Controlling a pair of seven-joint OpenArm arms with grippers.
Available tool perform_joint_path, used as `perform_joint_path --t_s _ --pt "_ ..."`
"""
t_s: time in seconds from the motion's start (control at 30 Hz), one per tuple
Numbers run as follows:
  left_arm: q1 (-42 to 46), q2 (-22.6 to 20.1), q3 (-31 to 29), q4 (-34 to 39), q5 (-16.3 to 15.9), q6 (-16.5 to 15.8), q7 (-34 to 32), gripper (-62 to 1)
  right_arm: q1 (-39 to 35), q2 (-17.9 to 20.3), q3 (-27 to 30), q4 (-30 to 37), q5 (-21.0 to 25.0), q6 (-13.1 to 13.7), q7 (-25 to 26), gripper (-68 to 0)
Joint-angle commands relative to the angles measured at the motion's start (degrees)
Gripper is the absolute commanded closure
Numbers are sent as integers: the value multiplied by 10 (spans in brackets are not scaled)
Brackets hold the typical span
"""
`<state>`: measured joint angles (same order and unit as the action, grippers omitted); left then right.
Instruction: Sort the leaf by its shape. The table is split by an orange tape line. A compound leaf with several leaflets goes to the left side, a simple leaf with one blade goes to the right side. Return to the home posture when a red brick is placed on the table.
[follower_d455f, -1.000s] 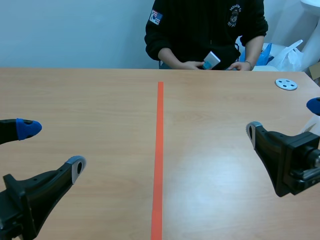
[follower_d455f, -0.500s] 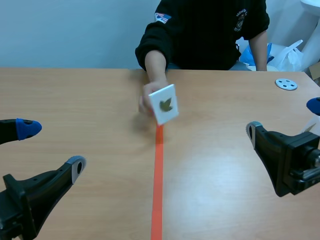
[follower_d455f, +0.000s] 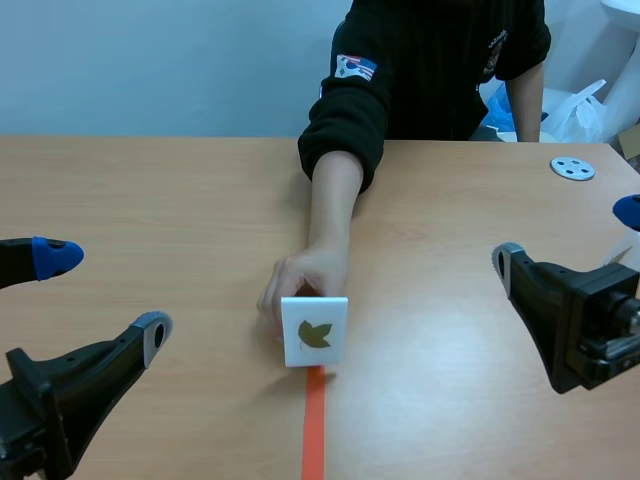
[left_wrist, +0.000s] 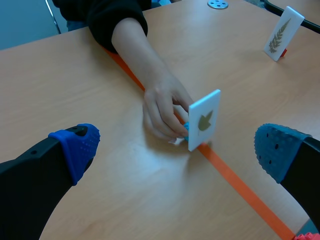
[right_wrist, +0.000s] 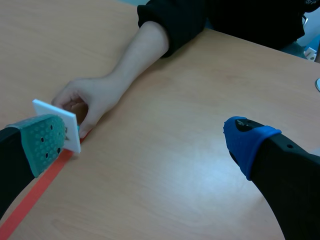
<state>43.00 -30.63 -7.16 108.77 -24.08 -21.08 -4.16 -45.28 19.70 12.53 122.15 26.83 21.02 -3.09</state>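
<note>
A person's hand (follower_d455f: 300, 280) holds a white card (follower_d455f: 315, 332) upright on the orange tape line (follower_d455f: 314, 430), mid-table. The card shows one olive-brown leaf with a few lobes. In the left wrist view the card (left_wrist: 204, 120) stands on a small blue base, ahead of my open left gripper (left_wrist: 177, 142), with the hand (left_wrist: 162, 107) behind it. My left gripper (follower_d455f: 105, 295) sits low at the left, well apart from the card. My right gripper (follower_d455f: 568, 237) is open at the right, and in its own view (right_wrist: 145, 140) the card (right_wrist: 56, 114) shows just past one finger.
A second white card (left_wrist: 283, 34) with a feathery, fern-like leaf stands on a red base at the far right. A white disc (follower_d455f: 572, 168) lies at the back right. The person's arm (follower_d455f: 335, 190) crosses the table's far half. A red studded piece (left_wrist: 307, 236) shows by my left gripper's finger.
The person's hand has brought the leaf card from the far edge down along the tape line and set it mid-table. Neither arm has moved.
</note>
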Motion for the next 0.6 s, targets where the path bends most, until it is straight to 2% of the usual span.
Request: perform_joint_path --t_s 0.0,0.4,0.57 --pt "0 1 1 14 -3 1 -8 -623 5 7 0 2 4 0 9 -679" --pt "0 1 1 14 -3 1 -7 -623 5 7 0 2 4 0 8 -679" --pt "0 1 1 14 -3 0 22 -623 5 7 0 2 4 0 8 -679"
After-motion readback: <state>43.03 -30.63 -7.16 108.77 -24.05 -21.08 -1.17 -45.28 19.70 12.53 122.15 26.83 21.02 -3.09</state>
